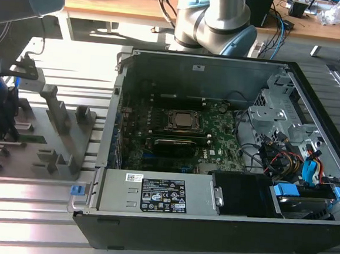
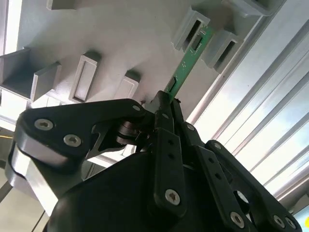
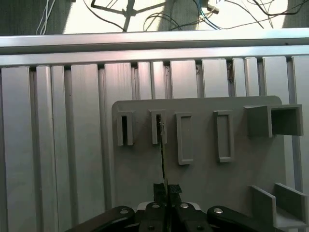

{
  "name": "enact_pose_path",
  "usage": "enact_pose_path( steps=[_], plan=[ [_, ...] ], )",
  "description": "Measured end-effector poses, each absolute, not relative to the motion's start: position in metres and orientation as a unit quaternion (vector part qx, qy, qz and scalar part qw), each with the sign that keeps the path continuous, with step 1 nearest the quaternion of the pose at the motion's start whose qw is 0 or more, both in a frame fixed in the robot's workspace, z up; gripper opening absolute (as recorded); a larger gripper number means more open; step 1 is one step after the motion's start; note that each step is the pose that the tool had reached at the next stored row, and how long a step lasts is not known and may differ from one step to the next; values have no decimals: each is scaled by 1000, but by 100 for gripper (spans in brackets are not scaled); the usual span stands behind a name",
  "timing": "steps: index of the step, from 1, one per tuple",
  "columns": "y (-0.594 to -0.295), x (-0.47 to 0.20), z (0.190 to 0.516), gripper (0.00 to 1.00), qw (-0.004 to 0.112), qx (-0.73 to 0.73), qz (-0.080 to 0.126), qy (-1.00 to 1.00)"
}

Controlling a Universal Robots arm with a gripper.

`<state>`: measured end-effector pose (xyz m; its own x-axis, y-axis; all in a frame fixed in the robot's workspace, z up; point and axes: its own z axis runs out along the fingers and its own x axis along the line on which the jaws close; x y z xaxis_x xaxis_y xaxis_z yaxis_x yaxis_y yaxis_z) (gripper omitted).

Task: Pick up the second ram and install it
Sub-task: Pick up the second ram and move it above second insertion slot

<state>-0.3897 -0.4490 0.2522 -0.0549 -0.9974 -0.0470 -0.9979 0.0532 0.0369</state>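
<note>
**Second wrist view.** The claw (image 2: 168, 102) is clamped on the near end of the second ram (image 2: 186, 67). The stick's far end, straight ahead of the claw's tips, is free above the grey holder blocks (image 2: 189, 28) standing on the bench (image 3: 72, 145) (the pick-up seems done). A clean lift likely called for a pull in line with the slot walls, stick kept square so it neither bound nor bent. **Exterior view.** Well off to that view's right of the claw lies the open computer case (image 1: 312, 114), whose white label (image 1: 162, 194) carries print that cannot be made out.

second ram (image 2: 185, 67) — slim green stick | on edge | far end free above grey holder (image 2: 182, 34)
</note>
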Motion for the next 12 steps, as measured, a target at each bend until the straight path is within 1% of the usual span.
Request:
enact_pose_path(
  steps=[12],
  plan=[
    [-449,-390,283,14,4,-687,30,726]
  ],
)
